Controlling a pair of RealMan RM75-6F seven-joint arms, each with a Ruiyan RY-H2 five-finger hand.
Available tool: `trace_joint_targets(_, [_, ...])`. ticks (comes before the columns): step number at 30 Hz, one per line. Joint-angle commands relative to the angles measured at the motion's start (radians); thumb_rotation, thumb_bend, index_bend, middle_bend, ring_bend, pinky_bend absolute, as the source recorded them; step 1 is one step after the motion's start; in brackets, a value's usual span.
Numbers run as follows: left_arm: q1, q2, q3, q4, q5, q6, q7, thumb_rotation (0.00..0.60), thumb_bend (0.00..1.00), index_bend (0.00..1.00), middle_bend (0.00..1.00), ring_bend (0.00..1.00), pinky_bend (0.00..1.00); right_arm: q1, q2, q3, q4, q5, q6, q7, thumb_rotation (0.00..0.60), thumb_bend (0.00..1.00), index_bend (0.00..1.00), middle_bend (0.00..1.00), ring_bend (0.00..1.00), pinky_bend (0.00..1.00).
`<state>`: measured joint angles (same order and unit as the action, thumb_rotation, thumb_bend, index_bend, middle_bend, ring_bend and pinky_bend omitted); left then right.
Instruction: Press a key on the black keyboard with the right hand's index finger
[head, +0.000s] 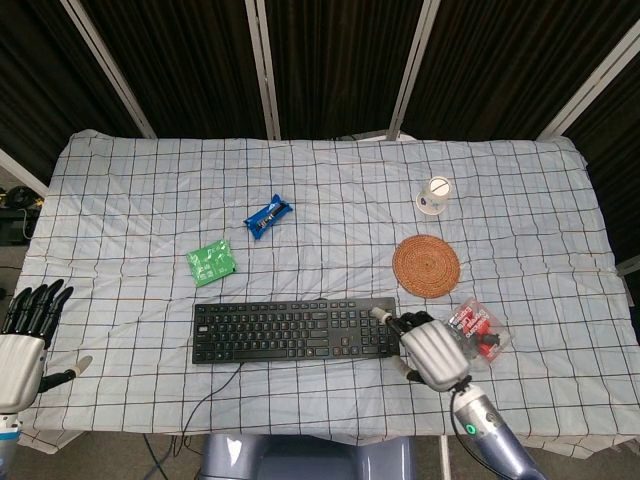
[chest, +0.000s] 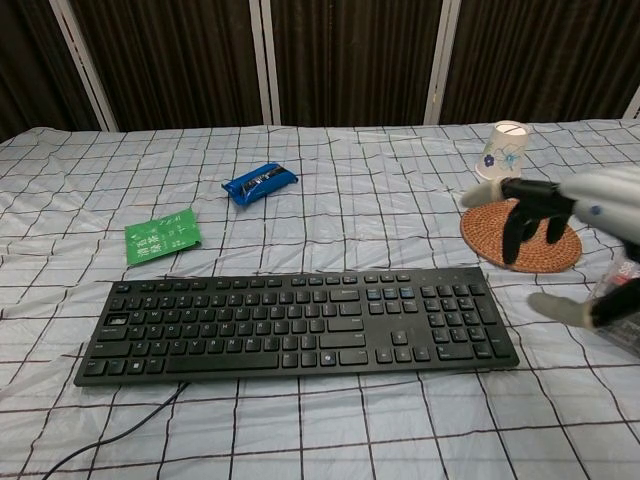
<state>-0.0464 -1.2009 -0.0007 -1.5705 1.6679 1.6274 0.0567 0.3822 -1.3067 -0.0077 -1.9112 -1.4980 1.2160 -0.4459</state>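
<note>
The black keyboard (head: 295, 331) (chest: 295, 320) lies flat near the table's front edge, its cable trailing off the front left. My right hand (head: 432, 352) (chest: 575, 225) hovers raised beyond the keyboard's right end, apart from the keys. Its index finger (chest: 478, 194) points left in front of the woven coaster while the other fingers curl downward, holding nothing. Far left at the table edge, my left hand (head: 25, 335) hovers with its fingers spread and empty; the chest view does not show it.
A woven coaster (head: 426, 266) (chest: 485, 235) and an upturned paper cup (head: 434, 195) (chest: 500, 151) sit at the back right. A clear pack with red contents (head: 483, 330) lies by the right hand. A blue packet (head: 268, 216) and a green packet (head: 211, 262) lie left of centre.
</note>
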Motion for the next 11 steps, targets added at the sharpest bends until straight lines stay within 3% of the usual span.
trace_joint_targets(1, [0.001,-0.002,0.002,0.002,0.005,0.002,0.006,0.6,0.04,0.0,0.0,0.0,0.0,-0.079,0.101,-0.057,-0.013,-0.068,0.101,0.063,0.6,0.21,0.0,0.01,0.0,0.03])
trace_joint_targets(11, [0.006,-0.001,0.009,0.007,0.017,0.01,0.018,0.6,0.04,0.0,0.0,0.0,0.0,-0.263,0.196,-0.092,0.115,-0.079,0.349,0.218,0.6,0.19,0.0,0.0,0.0,0.0])
